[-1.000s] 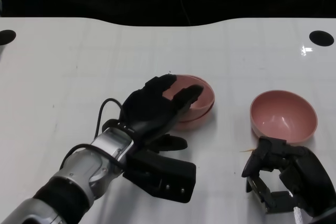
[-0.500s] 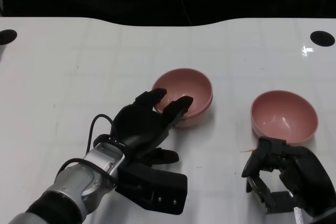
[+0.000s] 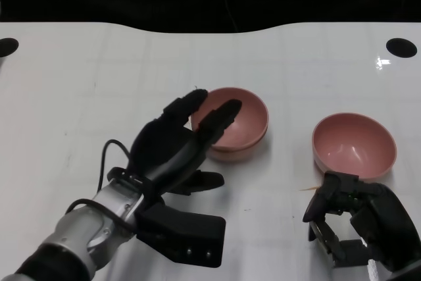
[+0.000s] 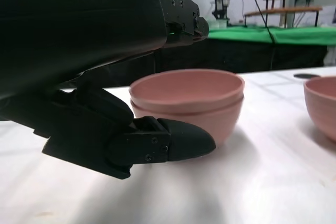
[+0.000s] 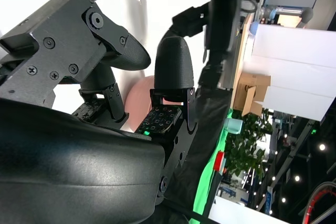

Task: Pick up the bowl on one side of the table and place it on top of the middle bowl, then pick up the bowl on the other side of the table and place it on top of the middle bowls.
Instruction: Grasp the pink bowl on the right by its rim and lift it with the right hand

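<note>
Head view first: two pink bowls nested as the middle stack [image 3: 233, 122] sit mid-counter [image 3: 99, 83], and the remaining pink bowl [image 3: 354, 145] stands alone well to the right. The left robot hand [image 3: 172, 146] hovers at the stack's near-left rim, fingers spread, holding nothing. The right robot hand [image 3: 348, 218] waits just below the lone bowl, fingers loosely curled around empty space, not touching it.

Left wrist view now: the stack [image 4: 187, 102] shows two rims seated one inside the other, and a black fingertip [image 4: 181, 140] lies low beside its base; whether they touch is hard to say. The edge of the lone bowl [image 4: 321, 103] peeks in at the side.

Right wrist view: fingers [image 5: 173, 69] parted, nothing between them, a sliver of pink bowl [image 5: 139, 98] beyond.

The lone bowl looks light, rigid and smooth, likely plastic and slippery; pinching its rim on the near side, thumb inside and fingers outside, seems the safest hold.
</note>
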{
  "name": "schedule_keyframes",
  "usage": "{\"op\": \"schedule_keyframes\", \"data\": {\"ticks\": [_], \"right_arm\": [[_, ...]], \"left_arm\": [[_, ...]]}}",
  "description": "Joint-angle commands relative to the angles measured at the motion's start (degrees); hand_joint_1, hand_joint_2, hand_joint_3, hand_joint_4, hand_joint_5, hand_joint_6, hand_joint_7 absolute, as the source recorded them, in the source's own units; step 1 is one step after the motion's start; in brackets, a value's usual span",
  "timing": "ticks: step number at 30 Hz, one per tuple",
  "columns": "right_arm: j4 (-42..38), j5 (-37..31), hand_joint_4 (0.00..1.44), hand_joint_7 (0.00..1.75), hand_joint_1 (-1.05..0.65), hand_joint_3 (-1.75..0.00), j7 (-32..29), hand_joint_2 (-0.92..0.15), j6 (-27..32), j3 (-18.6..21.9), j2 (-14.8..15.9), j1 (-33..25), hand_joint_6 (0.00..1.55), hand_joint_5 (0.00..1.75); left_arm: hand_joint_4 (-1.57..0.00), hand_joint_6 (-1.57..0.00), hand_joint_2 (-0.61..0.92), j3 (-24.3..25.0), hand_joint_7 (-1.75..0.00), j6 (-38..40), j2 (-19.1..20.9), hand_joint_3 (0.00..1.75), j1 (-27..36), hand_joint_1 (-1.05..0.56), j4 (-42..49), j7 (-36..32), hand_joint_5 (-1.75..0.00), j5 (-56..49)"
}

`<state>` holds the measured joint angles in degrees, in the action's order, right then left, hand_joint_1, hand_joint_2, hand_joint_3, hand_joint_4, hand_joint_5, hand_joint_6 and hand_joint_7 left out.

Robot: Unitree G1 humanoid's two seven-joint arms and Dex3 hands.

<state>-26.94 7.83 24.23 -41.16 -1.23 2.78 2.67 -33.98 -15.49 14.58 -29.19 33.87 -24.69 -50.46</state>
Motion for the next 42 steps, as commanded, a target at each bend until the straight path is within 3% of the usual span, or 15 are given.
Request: {"op": "schedule_keyframes", "data": {"ticks": [1,3,5,8,9,12,19,20,21,22,24,26,30,37,42], "right_arm": [[-0.22,-0.58,0.82,1.22,-0.14,-1.35,-0.65,-0.35,-0.48,0.27,0.62,0.02,0.85,1.55],[-0.04,-0.70,0.82,1.22,-0.14,-1.36,-0.79,-0.34,-0.33,0.24,0.58,0.01,0.84,1.56],[0.29,-0.96,0.82,1.23,-0.13,-1.36,-1.07,-0.34,0.22,0.25,0.57,-0.08,0.84,1.56],[-0.07,-0.88,0.82,1.23,-0.12,-1.36,-1.07,-0.35,0.10,0.26,0.59,0.18,0.84,1.55],[-0.14,-0.82,0.82,1.23,-0.13,-1.35,-1.02,-0.35,0.14,0.24,0.61,0.24,0.84,1.55],[-0.07,-1.04,0.82,1.23,-0.13,-1.35,-1.19,-0.36,0.24,0.21,0.64,0.24,0.84,1.55],[0.39,-1.27,0.82,1.22,-0.13,-1.34,-1.53,-0.37,0.54,0.09,0.50,0.06,0.84,1.54],[0.44,-1.20,0.82,1.22,-0.13,-1.33,-1.52,-0.37,0.62,0.07,0.46,0.06,0.84,1.54],[0.47,-1.15,0.82,1.22,-0.13,-1.33,-1.50,-0.37,0.66,0.05,0.44,0.07,0.84,1.54],[0.27,-1.13,0.82,1.22,-0.13,-1.33,-1.50,-0.37,0.48,0.10,0.46,0.21,0.84,1.54],[-0.03,-1.14,0.82,1.22,-0.13,-1.34,-1.49,-0.37,0.34,0.26,0.66,0.51,0.85,1.55],[-0.16,-0.90,0.82,1.22,-0.12,-1.35,-1.41,-0.36,0.56,0.47,0.83,0.72,0.85,1.55],[-1.02,-0.70,0.83,1.21,-0.12,-1.36,-1.34,-0.35,-0.02,1.01,1.11,1.26,0.85,1.55],[-1.66,-0.79,0.83,1.21,-0.12,-1.37,-1.08,-0.35,-0.98,1.53,1.51,2.03,0.86,1.55],[0.18,-4.93,0.71,0.85,-0.17,-0.94,-3.40,-0.51,-1.19,1.91,4.07,3.15,0.78,1.27]], "left_arm": [[-0.19,-0.19,0.92,2.49,-0.09,-1.86,3.22,0.35,3.51,-0.61,-3.49,-1.89,-0.12,1.47],[-0.37,-0.33,0.92,4.50,-0.14,-5.02,5.02,0.26,6.22,-0.51,-5.55,-4.67,-0.25,2.93],[-0.39,-0.45,0.92,6.12,-0.10,-7.90,6.03,0.22,8.24,-0.42,-6.62,-7.37,-0.59,3.73],[-0.44,-0.54,0.92,9.15,-0.10,-14.73,6.66,0.15,11.69,-0.32,-7.09,-12.31,-0.85,6.62],[-0.50,-0.62,0.92,10.08,-0.14,-16.67,6.75,0.17,12.71,-0.29,-7.29,-13.13,-1.02,7.61],[-0.55,-0.72,0.92,12.49,-0.19,-20.16,6.66,0.20,15.43,-0.25,-8.66,-13.76,-1.18,9.76],[-0.71,-0.94,0.91,17.90,-0.34,-26.83,4.88,0.17,22.92,-0.17,-12.09,-12.80,-1.15,16.40],[-0.78,-1.00,0.90,18.65,-0.40,-27.65,4.33,0.19,24.19,-0.15,-12.38,-12.26,-1.13,18.03],[-0.84,-1.03,0.82,19.24,-0.46,-28.20,3.90,0.31,25.00,-0.13,-12.58,-11.75,-1.10,19.09],[-0.86,-1.03,0.76,19.89,-0.50,-28.71,3.13,0.43,26.43,-0.12,-12.96,-10.44,-1.08,21.71],[-0.87,-1.03,0.50,20.37,-0.77,-28.72,1.34,1.10,29.94,-0.05,-14.26,-3.69,-1.40,32.46],[-0.85,-0.97,0.42,20.27,-0.99,-28.49,-0.12,1.29,32.26,-0.04,-15.06,3.88,-1.53,43.18],[-0.85,-0.87,0.42,21.33,-1.34,-28.29,-2.71,1.34,34.18,-0.01,-14.68,15.73,-1.65,56.45],[-0.87,-0.86,0.41,25.88,-1.42,-26.79,-6.15,1.36,34.92,0.00,-14.10,24.98,-1.67,60.99],[-0.86,-0.82,0.40,29.07,-1.56,-23.12,-8.16,1.37,35.63,-0.04,-14.06,32.40,-1.74,67.18]]}}
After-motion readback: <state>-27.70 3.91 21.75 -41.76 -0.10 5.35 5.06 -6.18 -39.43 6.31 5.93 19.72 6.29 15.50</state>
